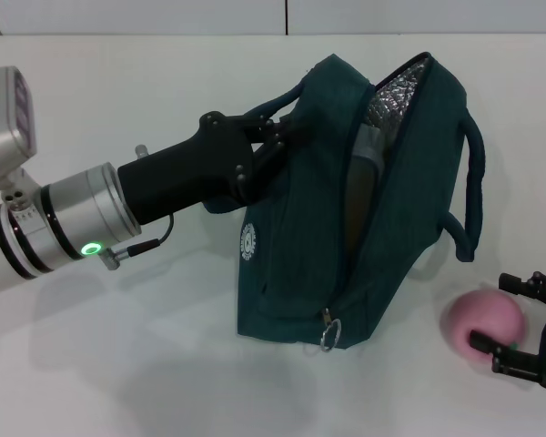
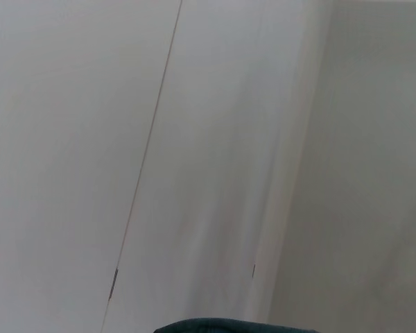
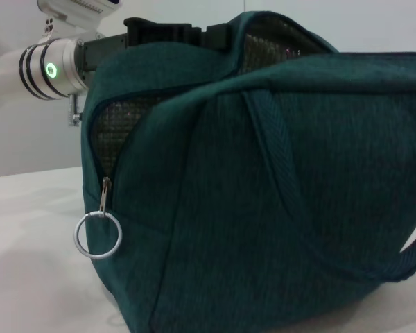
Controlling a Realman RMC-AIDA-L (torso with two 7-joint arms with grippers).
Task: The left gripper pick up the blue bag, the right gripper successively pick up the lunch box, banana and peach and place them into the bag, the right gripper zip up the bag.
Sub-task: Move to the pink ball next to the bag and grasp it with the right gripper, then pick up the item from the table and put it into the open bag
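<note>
Two grippers are seen on the white table (image 1: 118,364): the left gripper (image 1: 266,150) is clamped on the left side of the blue bag (image 1: 291,264), which is held upright with its zipper open and silver lining exposed. The peach (image 1: 484,320) is lain beside the bag, and the right gripper (image 1: 519,330) is set around it with jaws apart.

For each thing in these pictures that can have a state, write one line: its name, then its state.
blue bag: unzipped, mouth held open
zipper ring pull: hanging at the low end
left gripper: shut on the bag's edge
right gripper: open around the peach
peach: on the table, outside the bag
</note>
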